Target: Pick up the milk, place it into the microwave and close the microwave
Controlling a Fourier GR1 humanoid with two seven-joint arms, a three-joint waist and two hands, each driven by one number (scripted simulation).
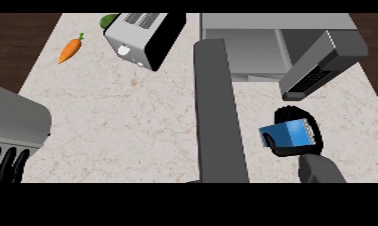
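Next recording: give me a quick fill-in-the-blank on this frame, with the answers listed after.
1. The robot hand curled round the blue milk carton is the robot's ___ one.
2. The microwave has its door standing ___.
3. The orange vegetable to the left of the toaster is a ___.
Missing words: right; open; carrot.
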